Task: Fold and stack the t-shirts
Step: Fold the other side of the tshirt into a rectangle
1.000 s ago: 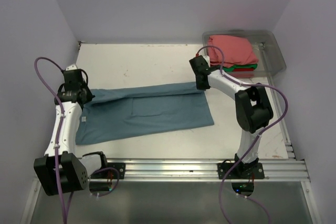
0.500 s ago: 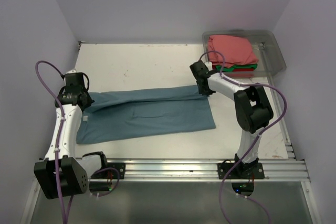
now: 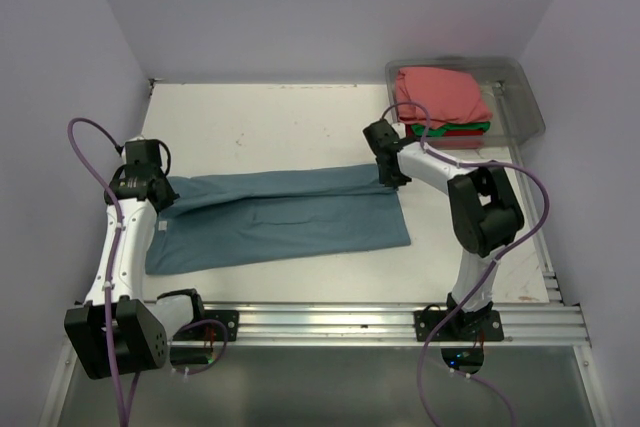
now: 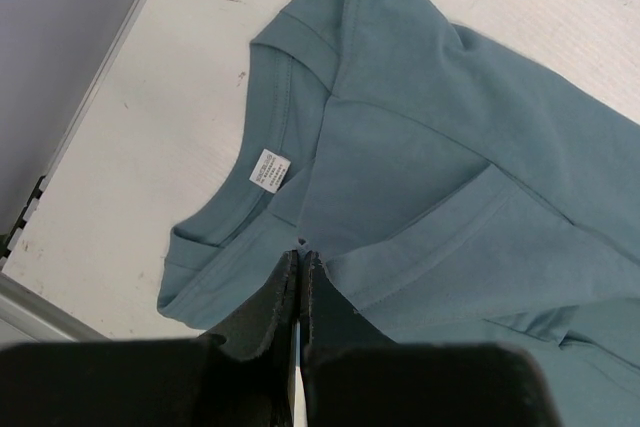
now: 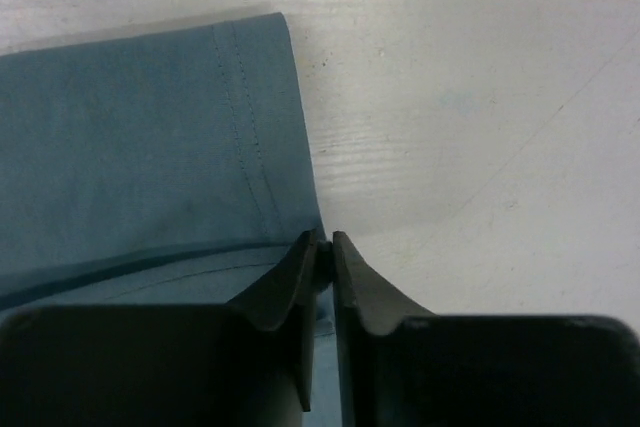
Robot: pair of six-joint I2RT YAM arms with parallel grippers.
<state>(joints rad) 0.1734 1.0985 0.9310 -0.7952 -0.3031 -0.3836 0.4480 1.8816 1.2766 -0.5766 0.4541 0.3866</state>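
Slate-blue tee (image 3: 290,222) — soft folded strip — left gripper (image 4: 301,265), right gripper (image 5: 322,247) pinching ends.

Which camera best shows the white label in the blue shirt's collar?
Left wrist: the label lies close and unobstructed. The top view shows only a white speck; the right wrist shows just the hem of the shirt.

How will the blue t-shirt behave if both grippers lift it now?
Probably floppy: the blue t-shirt lies flat with soft creases, so it would likely sag between the left gripper and right gripper. It looks thin and light; the narrow pinch at its hem may slip.
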